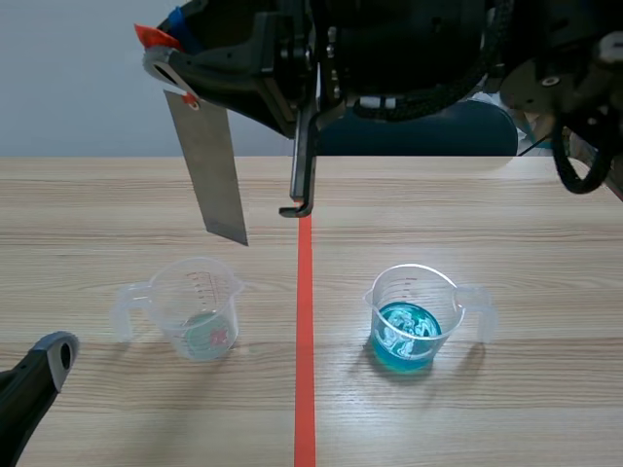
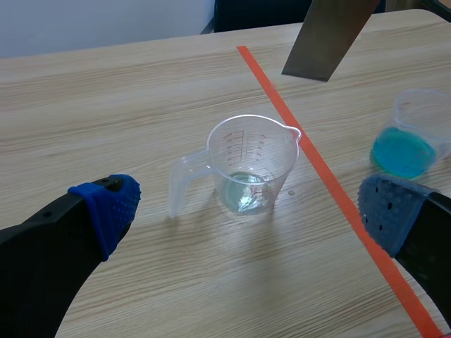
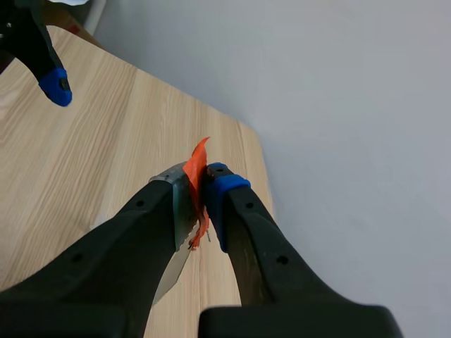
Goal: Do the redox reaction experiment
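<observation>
A clear measuring cup (image 1: 200,316) with a little clear liquid stands left of the red tape line. A second cup (image 1: 414,316) holding blue liquid stands right of the line. My right arm stretches across the top, its gripper (image 1: 164,53) shut on the orange-tagged end of a grey metal strip (image 1: 214,165). The strip hangs tilted, high above the table, behind and above the clear cup. In the right wrist view the pads pinch the strip (image 3: 184,211). My left gripper (image 2: 248,208) is open, low, with the clear cup (image 2: 250,165) just ahead between its fingers.
The red tape line (image 1: 304,341) runs down the middle of the wooden table (image 1: 487,224). A dark chair back (image 1: 428,131) stands behind the far edge. In the left wrist view the blue cup (image 2: 409,144) sits beyond the right finger.
</observation>
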Tool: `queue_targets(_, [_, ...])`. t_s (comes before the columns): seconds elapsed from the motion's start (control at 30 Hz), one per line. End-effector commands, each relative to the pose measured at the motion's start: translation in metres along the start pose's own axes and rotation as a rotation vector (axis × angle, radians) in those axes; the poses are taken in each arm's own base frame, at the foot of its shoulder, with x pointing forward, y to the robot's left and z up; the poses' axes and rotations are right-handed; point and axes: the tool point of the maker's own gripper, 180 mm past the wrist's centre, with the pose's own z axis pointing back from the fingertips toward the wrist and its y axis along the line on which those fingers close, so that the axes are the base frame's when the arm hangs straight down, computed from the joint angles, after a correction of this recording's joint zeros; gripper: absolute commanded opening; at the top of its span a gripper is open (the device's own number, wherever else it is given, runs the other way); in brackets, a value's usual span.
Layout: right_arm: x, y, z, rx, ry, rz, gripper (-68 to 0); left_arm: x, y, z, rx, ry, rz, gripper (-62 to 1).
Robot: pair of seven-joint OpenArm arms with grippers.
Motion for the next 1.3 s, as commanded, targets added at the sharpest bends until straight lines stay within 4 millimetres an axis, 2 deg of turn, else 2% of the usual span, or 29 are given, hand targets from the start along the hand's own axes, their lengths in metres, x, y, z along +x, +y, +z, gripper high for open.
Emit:
queue_targets(0.0, [0.013, -0.003, -0.005, 0.01, -0.035, 0.022, -66.9, 0.006, -0.002, 0.0, -0.006, -0.026, 0.004, 1.4])
queue_targets(0.4, [0.021, 0.018, -0.037, 0.066, -0.056, -0.017, -66.9, 0.006, -0.002, 0.0, -0.006, -0.027, 0.004, 1.4])
queue_targets(0.7, [0.016, 0.018, -0.054, 0.091, -0.048, -0.081, -66.9, 0.006, -0.002, 0.0, -0.006, -0.027, 0.004, 1.4])
queue_targets(0.97, [0.011, 0.022, -0.062, 0.102, -0.014, -0.09, -66.9, 0.007, -0.002, 0.0, -0.006, -0.03, 0.004, 1.4])
queue_targets(1.27, [0.01, 0.022, -0.062, 0.102, -0.009, -0.09, -66.9, 0.007, -0.002, 0.0, -0.006, -0.03, 0.004, 1.4])
